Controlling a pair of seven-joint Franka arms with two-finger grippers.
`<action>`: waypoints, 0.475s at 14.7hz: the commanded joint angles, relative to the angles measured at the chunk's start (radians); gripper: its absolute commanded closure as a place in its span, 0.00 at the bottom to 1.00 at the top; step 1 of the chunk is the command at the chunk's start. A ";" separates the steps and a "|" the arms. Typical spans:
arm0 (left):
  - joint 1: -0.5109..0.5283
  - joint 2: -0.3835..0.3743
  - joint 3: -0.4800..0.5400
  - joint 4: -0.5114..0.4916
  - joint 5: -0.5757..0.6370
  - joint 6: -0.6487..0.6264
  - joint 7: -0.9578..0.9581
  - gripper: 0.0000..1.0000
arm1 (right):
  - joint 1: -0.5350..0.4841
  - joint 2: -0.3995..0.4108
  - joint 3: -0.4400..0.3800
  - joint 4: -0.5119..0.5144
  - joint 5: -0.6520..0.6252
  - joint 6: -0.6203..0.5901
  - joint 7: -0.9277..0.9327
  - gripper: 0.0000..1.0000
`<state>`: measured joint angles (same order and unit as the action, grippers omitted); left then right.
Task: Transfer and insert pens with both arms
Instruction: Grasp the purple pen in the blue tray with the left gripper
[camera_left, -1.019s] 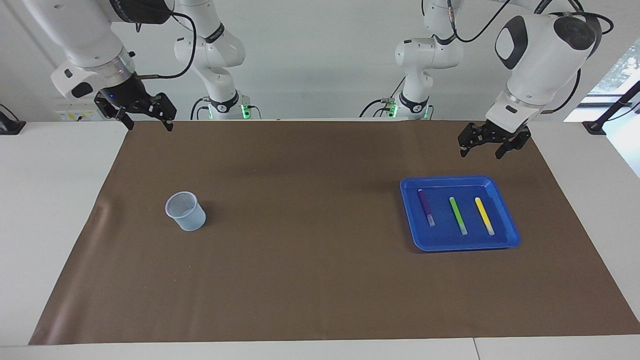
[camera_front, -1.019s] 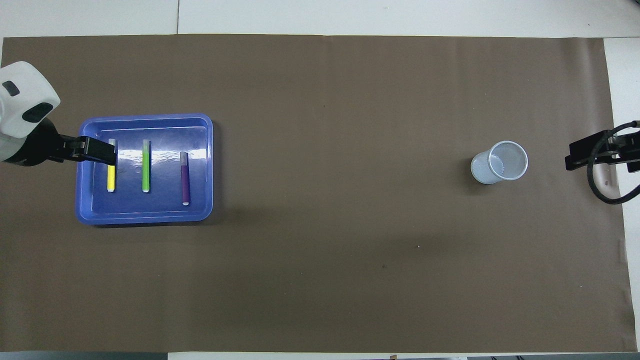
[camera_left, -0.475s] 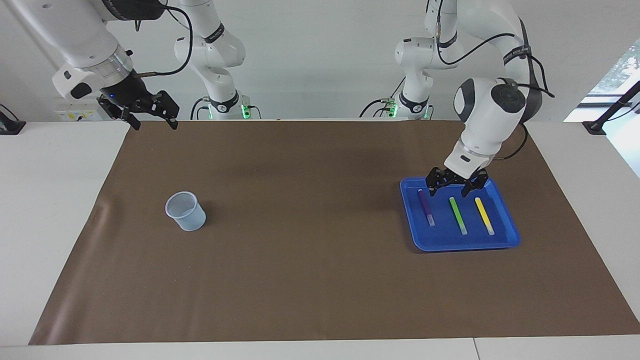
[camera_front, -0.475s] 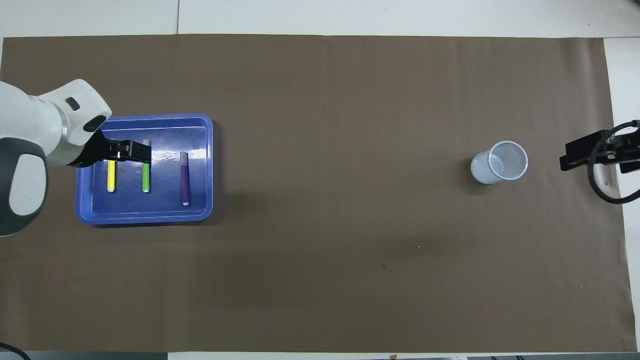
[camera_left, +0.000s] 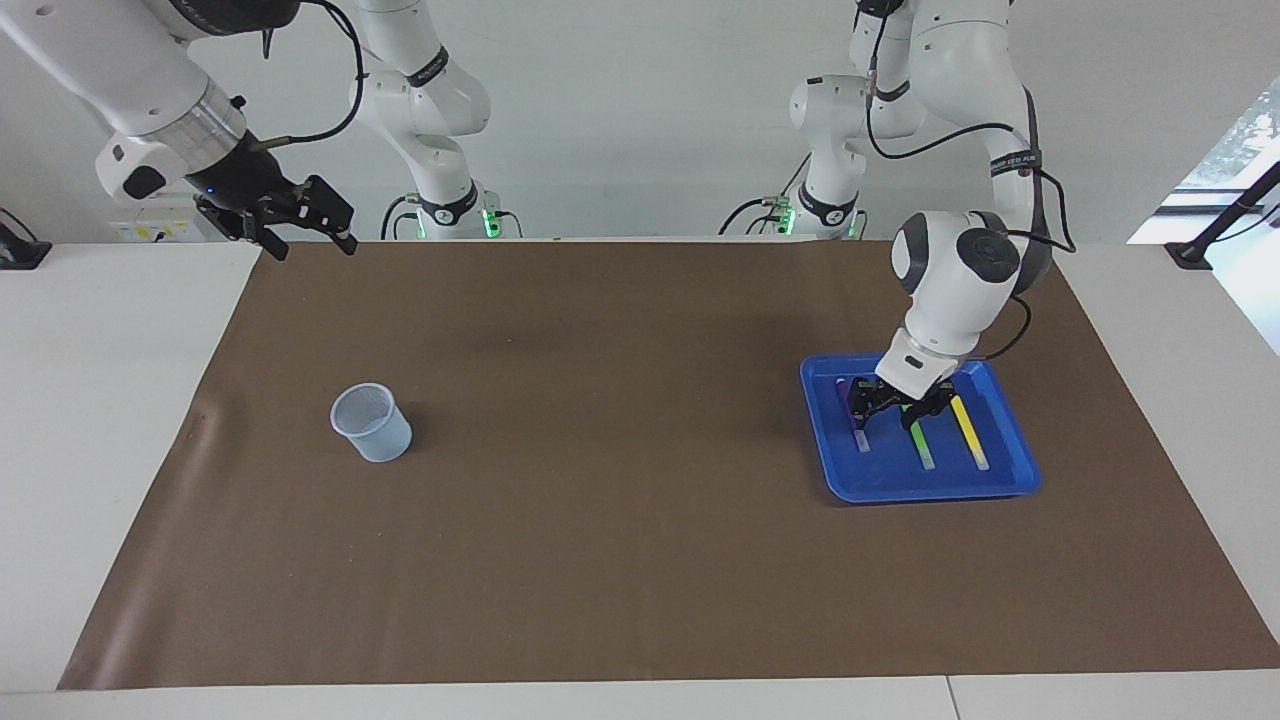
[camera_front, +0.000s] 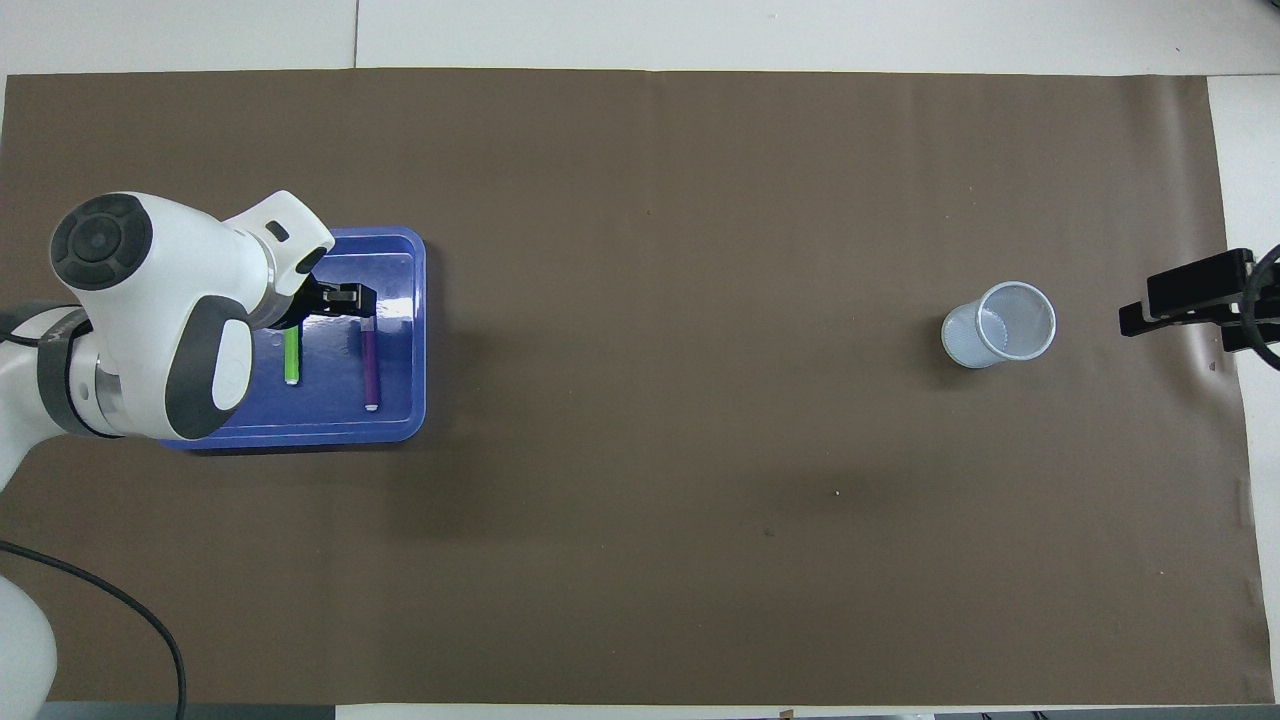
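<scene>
Since a second ago the left gripper (camera_left: 897, 405) has come down from high above the tray (camera_left: 1005, 482), and now sits low over the end of the tray nearer the robots, between the purple pen (camera_left: 858, 432) and the green pen (camera_left: 921, 445). Its fingers look partly spread, but whether they touch or pinch a pen cannot be told. The right gripper (camera_left: 300, 218) has barely shifted; it waits with fingers spread, up over the mat's edge at the right arm's end, well apart from the tray.

All three pens lie in the tray, side by side and apart: purple toward the cup (camera_left: 372, 424), green in the middle, yellow pen (camera_left: 969, 432) toward the left arm's end. In the overhead view the arm hides the yellow one.

The pens look light, stiff and smooth, so they are likely to roll or slip on the glossy tray if nudged. A hold across the barrel near its middle would probably keep a pen from tipping; the pale ends leave room for the other gripper at a hand-over.

The tray is shallow, with a low rim that could catch a fingertip. It rests on a flat brown mat (camera_left: 620, 560). From the tray, the cup stands well away toward the right arm's end, with only open mat between.
</scene>
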<state>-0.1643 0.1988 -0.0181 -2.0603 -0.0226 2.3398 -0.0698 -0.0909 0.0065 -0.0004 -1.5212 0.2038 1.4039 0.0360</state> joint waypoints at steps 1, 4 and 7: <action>-0.001 0.008 0.003 -0.041 0.018 0.052 -0.016 0.31 | 0.011 -0.022 0.005 -0.025 0.011 -0.010 -0.013 0.00; -0.011 0.014 0.003 -0.061 0.018 0.059 -0.016 0.31 | 0.011 -0.049 0.005 -0.074 0.023 -0.039 -0.018 0.00; -0.017 0.025 0.003 -0.066 0.018 0.070 -0.018 0.31 | 0.004 -0.059 0.003 -0.093 0.066 -0.042 -0.030 0.00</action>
<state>-0.1678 0.2204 -0.0223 -2.1054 -0.0226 2.3702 -0.0698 -0.0717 -0.0129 0.0032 -1.5651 0.2254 1.3536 0.0357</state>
